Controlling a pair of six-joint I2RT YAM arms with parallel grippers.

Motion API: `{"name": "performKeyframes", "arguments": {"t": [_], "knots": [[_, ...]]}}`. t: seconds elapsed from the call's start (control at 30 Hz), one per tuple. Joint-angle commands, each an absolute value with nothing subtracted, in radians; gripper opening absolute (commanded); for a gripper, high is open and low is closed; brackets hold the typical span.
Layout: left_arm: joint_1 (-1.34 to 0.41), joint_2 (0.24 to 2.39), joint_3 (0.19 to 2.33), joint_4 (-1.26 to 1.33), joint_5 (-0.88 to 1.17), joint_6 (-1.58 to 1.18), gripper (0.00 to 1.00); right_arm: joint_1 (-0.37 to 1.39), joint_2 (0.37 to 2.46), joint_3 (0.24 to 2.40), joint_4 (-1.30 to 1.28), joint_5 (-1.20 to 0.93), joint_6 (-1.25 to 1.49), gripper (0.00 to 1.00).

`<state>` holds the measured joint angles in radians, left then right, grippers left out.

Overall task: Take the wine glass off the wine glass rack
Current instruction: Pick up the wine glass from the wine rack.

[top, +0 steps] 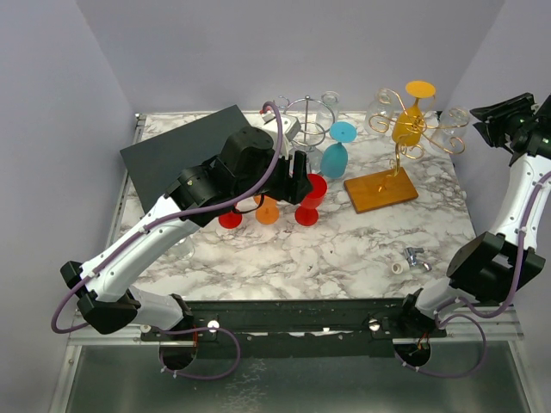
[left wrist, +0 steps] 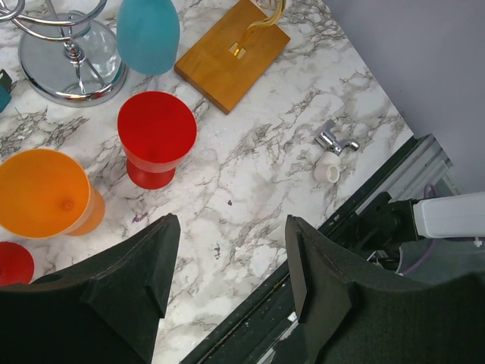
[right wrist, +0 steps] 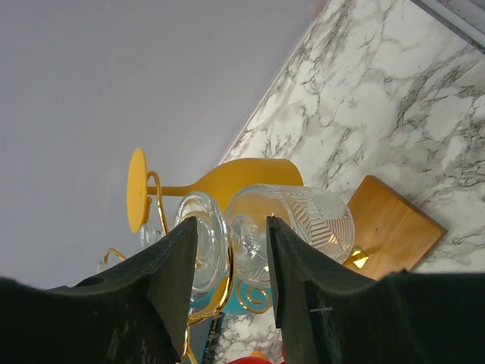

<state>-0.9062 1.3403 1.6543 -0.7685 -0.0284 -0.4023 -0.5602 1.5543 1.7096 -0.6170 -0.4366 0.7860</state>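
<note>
clear wine glass (right wrist: 303, 220): hangs on the rack at far-right of table. Transparent, bowl cut w/ slanted line pattern. In right wrist view it shows thru the gap btwn the fingers, just past the tips; contact w/ them can't be told.
rack (top: 413, 138): thin gold wire, curled scroll arms, upright post.
wood base (top: 380, 189): flat rectangle, honey-coloured, smooth; carries the rack.
yellow glass (top: 406, 125): opaque amber, upside down at rack centre, flat round foot on top, just beside the clear one.
right gripper (right wrist: 231, 227): matte black fingers spread apart, nothing clamped; held high at the rack's right side.
left gripper (left wrist: 231, 258): black wedge-shaped fingers wide apart, empty; above the marble, near the red glass.
red glass (left wrist: 155, 136): opaque, round top; orange glass (left wrist: 42, 193) just beside it.
teal glass (left wrist: 148, 34): opaque, rounded; next to the chrome stand (left wrist: 68, 68) w/ round mirror base.
table (top: 344, 249): white marble, grey veins.
views: only right wrist view shows the cut pattern. Left wrist view gives the small chrome fitting (left wrist: 336, 140) & white ring (left wrist: 328, 173) sharply. Top view alone shows both arms & the black board (top: 185, 151) at far left.
</note>
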Motion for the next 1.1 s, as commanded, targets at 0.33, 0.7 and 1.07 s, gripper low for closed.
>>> {"name": "performKeyframes", "arguments": {"t": [0.33, 0.7, 1.07], "knots": [[-0.898, 1.338, 1.661, -0.745, -0.007, -0.406, 0.64, -0.566, 1.585, 1.705, -0.55, -0.496, 0.804, 0.38], [-0.898, 1.342, 1.658, -0.738, -0.001, -0.414, 0.64, -0.558, 1.566, 1.693, -0.537, -0.512, 0.816, 0.34], [-0.897, 1.348, 1.657, -0.735, -0.001, -0.417, 0.64, -0.555, 1.536, 1.682, -0.524, -0.516, 0.829, 0.33]]}}
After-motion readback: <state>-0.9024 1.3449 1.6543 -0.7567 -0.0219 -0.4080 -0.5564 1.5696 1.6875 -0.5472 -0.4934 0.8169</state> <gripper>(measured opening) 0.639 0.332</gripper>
